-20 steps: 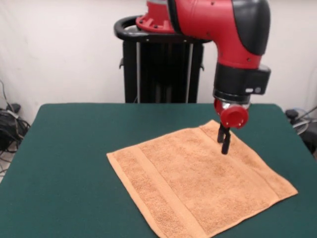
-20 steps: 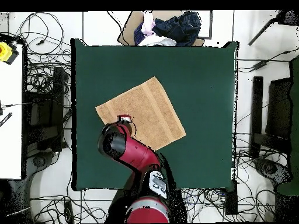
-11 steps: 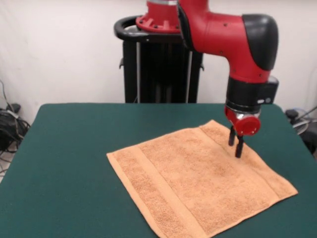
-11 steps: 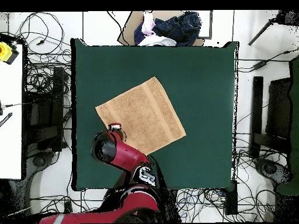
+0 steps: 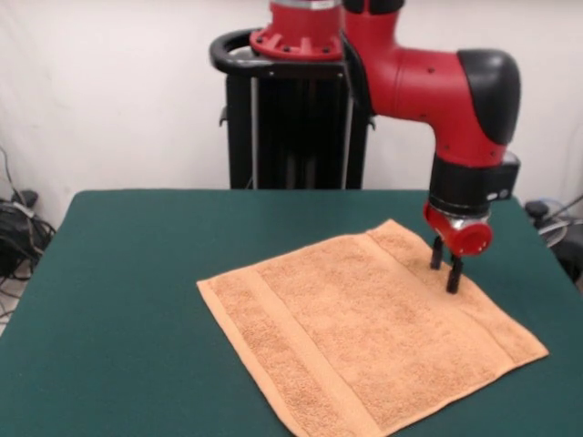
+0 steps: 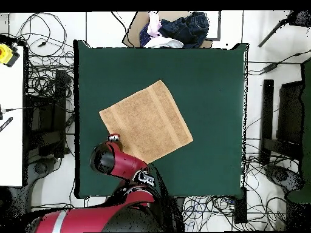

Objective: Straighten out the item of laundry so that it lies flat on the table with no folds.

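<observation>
A nubby orange-tan towel (image 5: pixel 364 337) lies spread flat on the table (image 5: pixel 127 273), which is covered in dark green felt. It is roughly square and turned like a diamond, its corners toward 12, 3, 6 and 9 o'clock in the overhead view, with smoother woven bands running parallel near two opposite edges. In that view it sits a little toward 9 o'clock of the table's middle (image 6: pixel 147 120). The red and black arm hangs its gripper (image 5: pixel 448 270) over the towel's edge, its two thin black fingers (image 5: pixel 453 276) spread apart and holding nothing. A white wall stands behind; cables (image 6: pixel 42 36) tangle on the pale floor, and a heap of dark clothes (image 6: pixel 176 29) sits past the table's 12 o'clock edge.
</observation>
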Motion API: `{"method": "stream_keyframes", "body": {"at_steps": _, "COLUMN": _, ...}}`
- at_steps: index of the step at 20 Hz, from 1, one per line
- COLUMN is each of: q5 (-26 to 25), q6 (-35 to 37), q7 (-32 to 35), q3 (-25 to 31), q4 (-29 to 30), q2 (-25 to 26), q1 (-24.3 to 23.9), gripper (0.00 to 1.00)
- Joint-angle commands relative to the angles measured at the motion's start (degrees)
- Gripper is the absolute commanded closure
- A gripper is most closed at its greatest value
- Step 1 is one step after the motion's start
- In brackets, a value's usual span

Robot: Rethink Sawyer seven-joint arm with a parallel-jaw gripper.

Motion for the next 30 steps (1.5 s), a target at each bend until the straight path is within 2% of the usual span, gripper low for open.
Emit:
{"method": "stream_keyframes", "body": {"at_steps": 1, "q5": -2.5, "q6": -8.2, "q7": 8.6, "q3": 8.6, "q4": -6.0, "q2": 14.9, "q1": -2.3, "gripper": 0.0}}
{"method": "stream_keyframes", "body": {"at_steps": 9, "q5": -6.2, "q6": -6.0, "q7": 8.7, "q3": 11.0, "q4": -3.8, "q2": 15.6, "q1": -5.6, "gripper": 0.0}}
{"method": "stream_keyframes", "body": {"at_steps": 14, "q5": -6.8, "q6": -3.4, "q7": 8.8, "q3": 11.1, "q4": -1.9, "q2": 13.6, "q1": -6.3, "gripper": 0.0}}
{"method": "stream_keyframes", "body": {"at_steps": 21, "q5": -9.2, "q6": 0.9, "q7": 6.8, "q3": 12.8, "q4": 1.0, "q2": 11.6, "q1": -11.3, "gripper": 0.0}}
{"method": "stream_keyframes", "body": {"at_steps": 30, "q5": -9.2, "q6": 4.5, "q7": 6.5, "q3": 14.8, "q4": 3.6, "q2": 8.2, "q1": -13.9, "gripper": 0.0}}
